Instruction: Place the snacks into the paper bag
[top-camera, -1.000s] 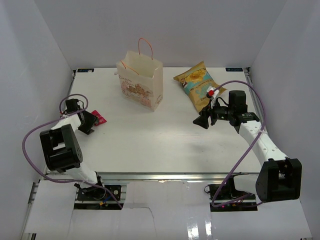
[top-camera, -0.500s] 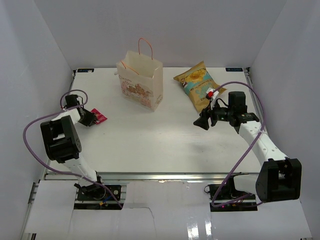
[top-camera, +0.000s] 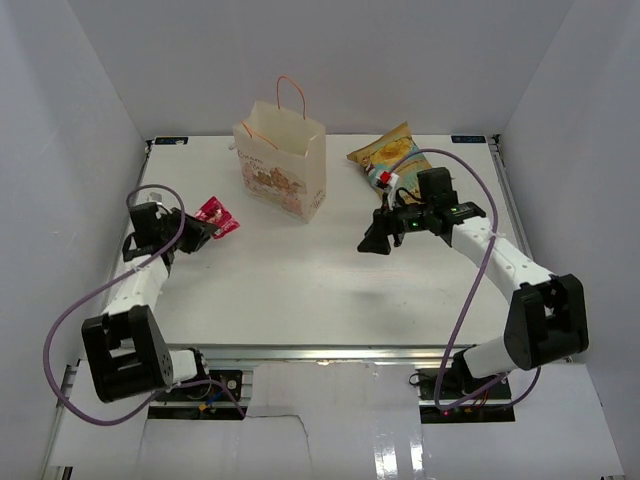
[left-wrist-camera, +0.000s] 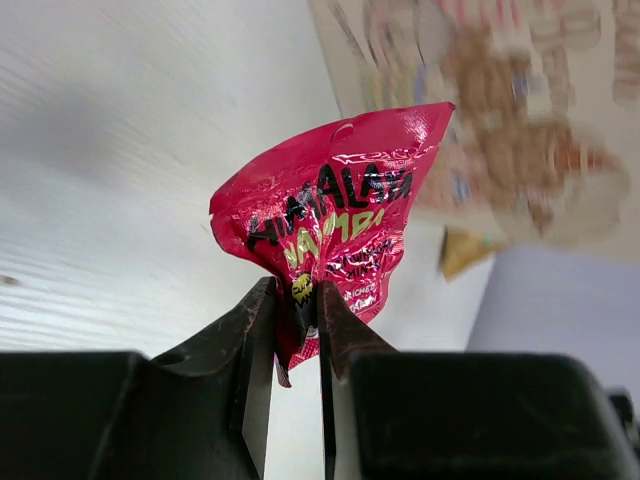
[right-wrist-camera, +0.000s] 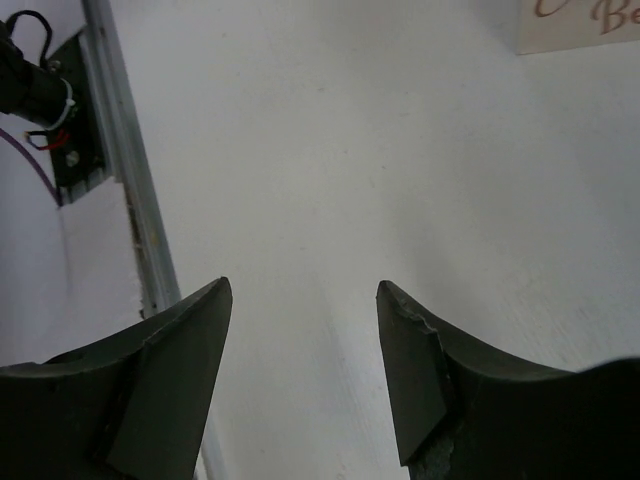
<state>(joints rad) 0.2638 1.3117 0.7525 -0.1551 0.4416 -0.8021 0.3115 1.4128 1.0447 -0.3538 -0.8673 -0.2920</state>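
My left gripper (top-camera: 203, 231) is shut on a red snack packet (top-camera: 216, 216) and holds it above the table, left of the paper bag (top-camera: 283, 162). In the left wrist view the crumpled red packet (left-wrist-camera: 335, 215) is pinched by its lower edge between the fingers, with the bag's brownish print (left-wrist-camera: 520, 150) blurred behind it. The cream bag stands upright at the back centre with orange cord handles. A yellow-and-teal crisp bag (top-camera: 385, 156) lies at the back right, partly hidden by my right arm. My right gripper (top-camera: 374, 243) is open and empty over the table's middle right.
The right wrist view shows bare white table, the metal rail (right-wrist-camera: 120, 170) along the table edge and a corner of the paper bag (right-wrist-camera: 590, 25). White walls enclose the table on three sides.
My left gripper has lifted the red packet off the table and carried it right, toward the paper bag. My right arm has swung left.
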